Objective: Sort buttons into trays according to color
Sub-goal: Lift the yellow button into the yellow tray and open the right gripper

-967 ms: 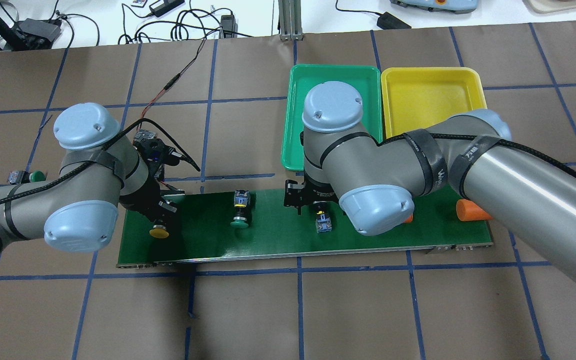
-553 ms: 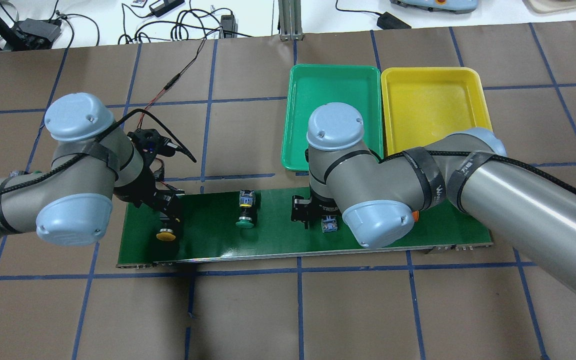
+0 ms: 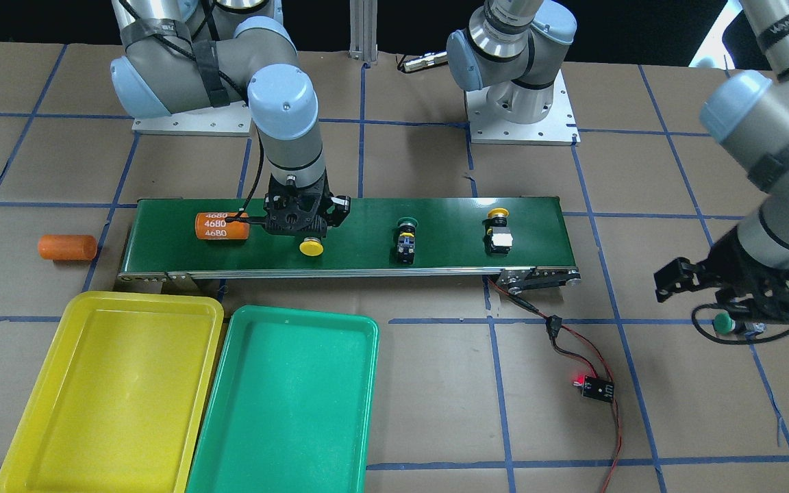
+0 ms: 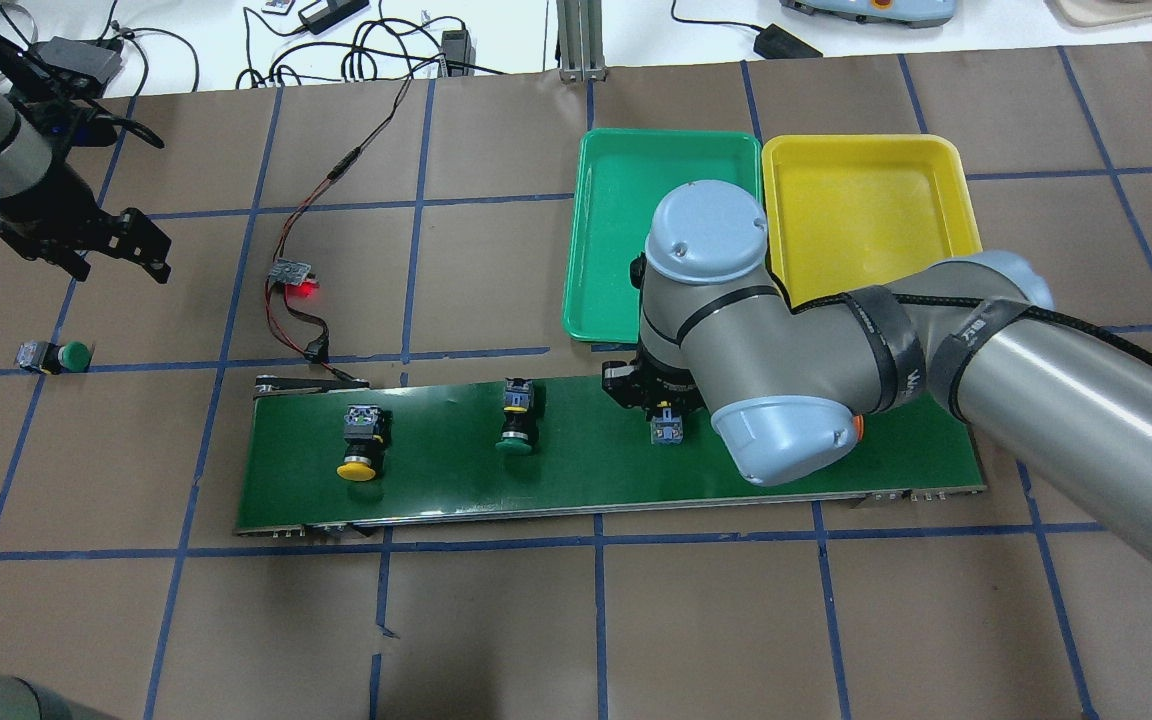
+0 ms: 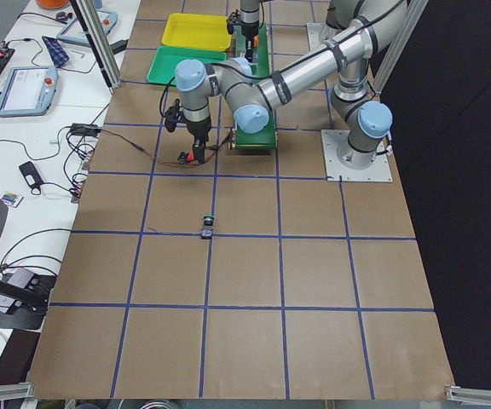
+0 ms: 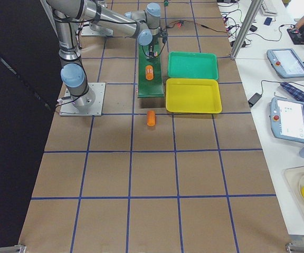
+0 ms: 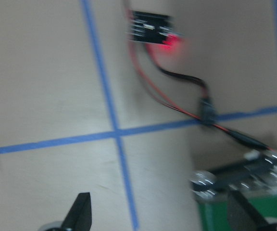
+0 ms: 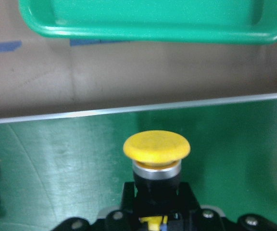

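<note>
Left claw (image 7: 160, 212), apart, swung off belt (image 4: 586, 480) toward stray green button (image 4: 64, 356); right claw (image 8: 157, 199) now clamped on yellow button (image 8: 156, 146), ready for yellow tray (image 4: 861, 140)

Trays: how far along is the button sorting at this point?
Done: nothing; the yellow tray and green tray are both empty. In hand: the right gripper has its jaws shut on a yellow button resting on the conveyor belt. Left: that one, a green button and second yellow button on the belt, and a second green button on the table; the left gripper is open, empty.
</note>
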Robot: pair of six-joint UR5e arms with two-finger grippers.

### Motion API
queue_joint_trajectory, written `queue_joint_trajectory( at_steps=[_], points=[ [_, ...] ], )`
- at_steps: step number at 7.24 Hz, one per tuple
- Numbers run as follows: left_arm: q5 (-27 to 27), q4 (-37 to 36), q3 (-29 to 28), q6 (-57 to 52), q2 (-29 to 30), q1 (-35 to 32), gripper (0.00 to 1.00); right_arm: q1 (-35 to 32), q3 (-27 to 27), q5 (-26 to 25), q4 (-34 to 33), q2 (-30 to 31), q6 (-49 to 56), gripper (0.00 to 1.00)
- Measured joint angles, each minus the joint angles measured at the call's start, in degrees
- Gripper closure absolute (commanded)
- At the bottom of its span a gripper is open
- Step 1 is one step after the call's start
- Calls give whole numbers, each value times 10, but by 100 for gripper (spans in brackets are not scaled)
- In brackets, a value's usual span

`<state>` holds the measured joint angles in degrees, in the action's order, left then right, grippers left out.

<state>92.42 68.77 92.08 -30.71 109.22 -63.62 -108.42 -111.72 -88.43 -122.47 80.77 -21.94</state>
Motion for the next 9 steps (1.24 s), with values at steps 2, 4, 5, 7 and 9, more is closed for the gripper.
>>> queue_joint_trajectory(
  at_steps=[2, 4, 5, 7, 9],
  points=[
    [-3, -3, -50, -180, 65, 60, 0, 40, 55, -33, 3, 19, 5, 100],
    [2, -53, -51, -383, 103, 99, 0, 140, 94, -41, 2, 4, 61, 100],
    [3, -76, -49, -472, 119, 111, 0, 185, 108, -45, -1, -19, 106, 100],
    [1, -90, -46, -604, 151, 140, 0, 242, 142, -57, -4, -89, 169, 99],
    [2, -89, -44, -658, 169, 153, 3, 268, 159, -77, -3, -140, 184, 1]
  ],
)
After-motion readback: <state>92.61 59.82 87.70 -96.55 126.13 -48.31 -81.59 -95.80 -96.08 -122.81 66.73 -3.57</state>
